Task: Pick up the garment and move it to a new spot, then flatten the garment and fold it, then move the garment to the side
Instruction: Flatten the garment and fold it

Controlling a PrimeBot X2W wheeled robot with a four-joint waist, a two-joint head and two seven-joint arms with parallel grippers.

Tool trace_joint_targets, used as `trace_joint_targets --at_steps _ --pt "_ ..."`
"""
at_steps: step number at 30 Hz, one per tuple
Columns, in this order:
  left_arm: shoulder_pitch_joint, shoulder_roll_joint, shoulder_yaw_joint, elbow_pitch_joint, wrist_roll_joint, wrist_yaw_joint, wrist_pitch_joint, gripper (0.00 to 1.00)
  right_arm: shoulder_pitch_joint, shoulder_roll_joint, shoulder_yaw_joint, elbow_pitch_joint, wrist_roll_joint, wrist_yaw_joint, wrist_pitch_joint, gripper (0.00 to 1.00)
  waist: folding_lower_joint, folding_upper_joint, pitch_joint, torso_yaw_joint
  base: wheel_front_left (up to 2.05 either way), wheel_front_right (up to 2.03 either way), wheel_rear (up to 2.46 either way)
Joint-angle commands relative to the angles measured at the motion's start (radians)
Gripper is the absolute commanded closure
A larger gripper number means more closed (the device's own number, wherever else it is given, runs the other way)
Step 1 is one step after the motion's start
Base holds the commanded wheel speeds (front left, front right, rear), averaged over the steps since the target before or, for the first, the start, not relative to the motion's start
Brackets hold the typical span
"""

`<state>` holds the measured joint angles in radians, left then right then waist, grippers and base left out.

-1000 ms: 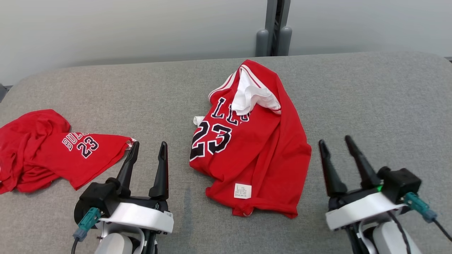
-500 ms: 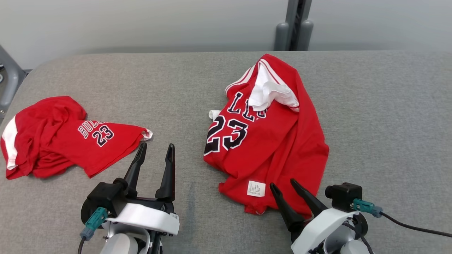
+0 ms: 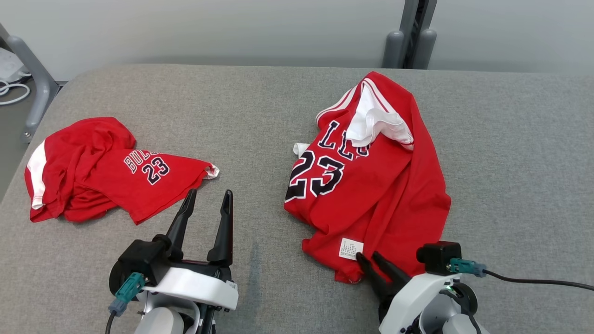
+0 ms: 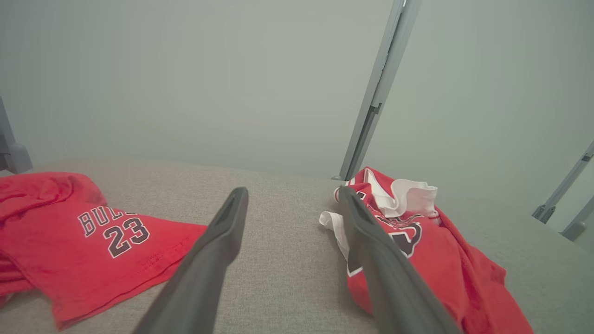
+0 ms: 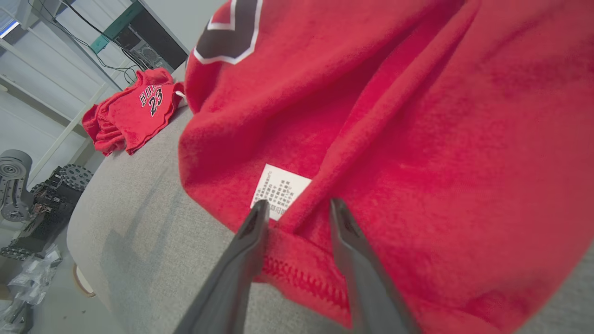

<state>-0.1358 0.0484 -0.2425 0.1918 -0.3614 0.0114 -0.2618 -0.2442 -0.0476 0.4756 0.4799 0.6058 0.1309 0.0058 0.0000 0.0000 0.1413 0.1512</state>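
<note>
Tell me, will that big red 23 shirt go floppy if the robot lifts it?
Probably floppy: the larger red 23 jersey lies in soft folds on the grey fabric surface. It looks thin, so it is likely light. Lifted by the hem where the right tool sits, the rest would probably dangle.

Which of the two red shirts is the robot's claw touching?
The larger jersey with the white label: the right gripper straddles its hem. The smaller shirt lies untouched near the left gripper.

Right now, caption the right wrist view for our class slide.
Right gripper straddles hem of the red jersey beside its white label, on grey cushion.
</note>
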Motion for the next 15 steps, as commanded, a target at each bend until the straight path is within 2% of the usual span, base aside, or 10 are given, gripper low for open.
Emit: trace_joint_targets --at_steps 1,7,10,15 --pt "0.001 0.004 0.004 -0.001 -0.003 0.007 -0.004 0.0 -0.009 -0.006 -0.004 0.006 -0.012 0.0 -0.009 1.0 0.0 0.0 -0.003 -0.002 0.0 0.0 0.0" --pt "0.019 0.004 0.017 -0.001 0.001 0.005 -0.004 0.0 -0.007 -0.007 -0.041 -0.02 -0.016 0.0 0.0 1.0 0.0 0.0 -0.017 -0.033 0.0 0.0 0.0" --pt "0.022 0.004 0.023 -0.001 0.004 0.001 -0.004 0.0 -0.001 -0.012 -0.108 -0.063 -0.028 0.0 0.014 1.0 0.0 0.0 -0.024 -0.062 0.0 0.0 0.0" --pt "0.01 0.004 0.022 -0.009 -0.004 0.001 -0.004 0.0 0.013 -0.075 -0.255 -0.193 -0.055 0.0 0.076 1.0 0.0 0.0 -0.029 -0.106 0.0 0.0 0.0"
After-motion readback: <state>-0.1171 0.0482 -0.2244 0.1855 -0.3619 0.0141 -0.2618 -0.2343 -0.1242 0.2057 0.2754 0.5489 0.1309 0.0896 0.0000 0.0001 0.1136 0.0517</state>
